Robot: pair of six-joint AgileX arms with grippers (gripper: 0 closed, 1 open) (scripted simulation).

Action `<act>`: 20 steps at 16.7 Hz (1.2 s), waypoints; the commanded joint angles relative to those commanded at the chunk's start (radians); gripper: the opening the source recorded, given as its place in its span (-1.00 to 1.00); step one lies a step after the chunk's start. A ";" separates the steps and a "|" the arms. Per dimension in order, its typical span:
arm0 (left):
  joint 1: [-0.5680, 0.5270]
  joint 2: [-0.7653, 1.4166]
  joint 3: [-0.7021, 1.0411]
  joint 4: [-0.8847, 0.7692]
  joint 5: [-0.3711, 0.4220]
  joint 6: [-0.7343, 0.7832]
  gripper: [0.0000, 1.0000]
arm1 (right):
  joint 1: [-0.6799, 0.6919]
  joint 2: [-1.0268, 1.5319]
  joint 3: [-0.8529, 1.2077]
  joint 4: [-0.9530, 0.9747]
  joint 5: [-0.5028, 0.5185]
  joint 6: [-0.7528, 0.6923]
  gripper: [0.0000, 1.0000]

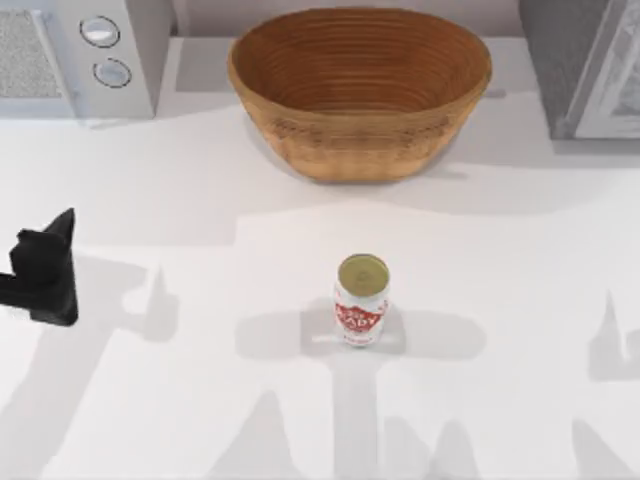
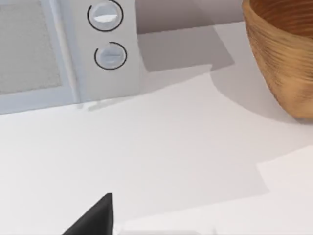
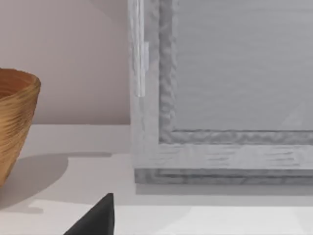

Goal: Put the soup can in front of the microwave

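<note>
Right now the soup can (image 1: pixel 361 299) stands upright near the middle of the white table (image 1: pixel 520 260), a small cylinder with a dull gold metal top and a white label carrying a red emblem and lettering; nothing touches it, and its soft shadow spreads on the smooth surface to either side. Well behind it, at the far edge, sits the basket (image 1: pixel 360 95), a wide oval bowl of tan coiled weave with fine ridges running round its inside wall. The microwave (image 1: pixel 130 60) occupies the far left corner, a light grey-white box with a speckled grey window and two round silver dials stacked on its side panel; the left wrist view shows the same dials (image 2: pixel 105 15) and the flat bare tabletop in front of the appliance, with the ribbed flank of the basket at one edge. At the far right corner stands a darker grey box (image 1: pixel 580 60) with a paler framed panel, whose rough-edged frame appears close up in the right wrist view. My left gripper (image 1: pixel 45 268), matte black and angular, is at the left edge of the table, well apart from the can and forward of the microwave; I cannot tell how its fingers are set. It carries nothing that I can see.
</note>
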 joint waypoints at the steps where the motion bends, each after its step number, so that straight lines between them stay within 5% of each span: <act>1: -0.033 0.088 0.081 -0.053 0.000 0.002 1.00 | 0.000 0.000 0.000 0.000 0.000 0.000 1.00; 13: -0.429 1.219 1.102 -0.742 0.001 0.010 1.00 | 0.000 0.000 0.000 0.000 0.000 0.000 1.00; 20: -0.560 1.629 1.466 -0.997 0.001 0.001 1.00 | 0.000 0.000 0.000 0.000 0.000 0.000 1.00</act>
